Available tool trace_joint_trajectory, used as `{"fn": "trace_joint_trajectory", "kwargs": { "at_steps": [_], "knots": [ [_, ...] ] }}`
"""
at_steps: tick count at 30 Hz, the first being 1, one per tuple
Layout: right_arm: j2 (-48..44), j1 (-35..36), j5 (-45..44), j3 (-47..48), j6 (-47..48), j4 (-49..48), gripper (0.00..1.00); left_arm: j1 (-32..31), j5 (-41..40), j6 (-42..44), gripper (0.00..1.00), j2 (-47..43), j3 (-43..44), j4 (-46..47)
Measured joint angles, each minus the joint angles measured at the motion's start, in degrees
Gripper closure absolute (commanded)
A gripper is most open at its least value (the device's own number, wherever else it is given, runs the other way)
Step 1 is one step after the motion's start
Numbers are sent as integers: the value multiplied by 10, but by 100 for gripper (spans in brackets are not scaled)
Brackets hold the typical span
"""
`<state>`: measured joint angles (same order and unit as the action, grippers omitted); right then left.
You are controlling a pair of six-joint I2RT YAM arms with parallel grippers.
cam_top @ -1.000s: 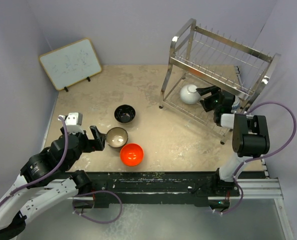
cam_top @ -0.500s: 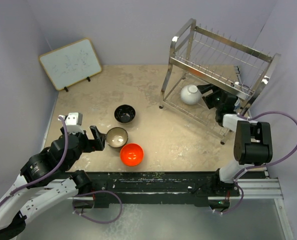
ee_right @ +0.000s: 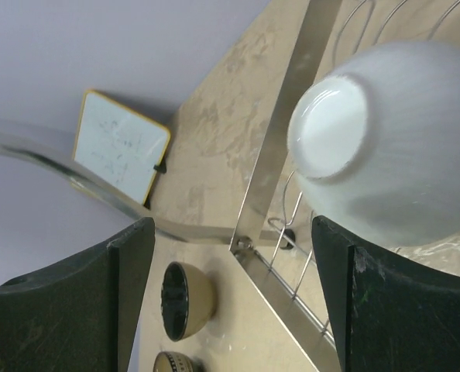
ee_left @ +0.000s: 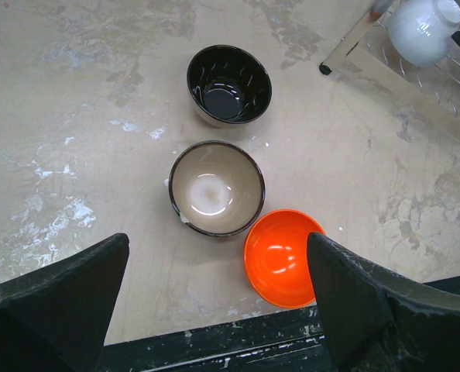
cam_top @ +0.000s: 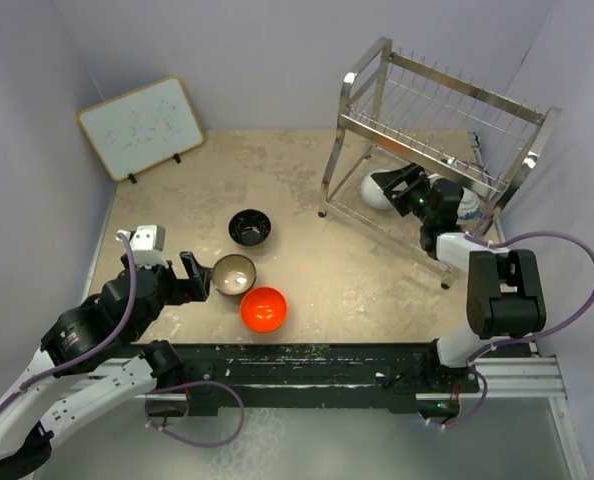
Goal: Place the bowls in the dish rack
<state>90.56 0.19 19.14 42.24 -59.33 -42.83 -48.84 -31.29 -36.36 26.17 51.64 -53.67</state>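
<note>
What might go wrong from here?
The right gripper, open, is close to the white bowl lying tipped in the dish rack; a nudge may roll it out. The tan bowl sits beside the orange bowl near the table edge; the left gripper grabbing it may shove the orange one off.

You will find no legible text, label or number; the whiteboard (cam_top: 140,127) bears only faint marks, too small to read.
</note>
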Motion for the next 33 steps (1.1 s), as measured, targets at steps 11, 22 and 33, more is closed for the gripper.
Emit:
{"fn": "trace_joint_trajectory", "kwargs": {
  "at_steps": [11,22,33],
  "knots": [
    [66,58,3,42,10,-18,18,0,0,0,1,0,0,0],
    [101,59,-56,86,41,-3,19,0,0,0,1,0,0,0],
    [103,59,-140,106,94,44,19,0,0,0,1,0,0,0]
  ]
}}
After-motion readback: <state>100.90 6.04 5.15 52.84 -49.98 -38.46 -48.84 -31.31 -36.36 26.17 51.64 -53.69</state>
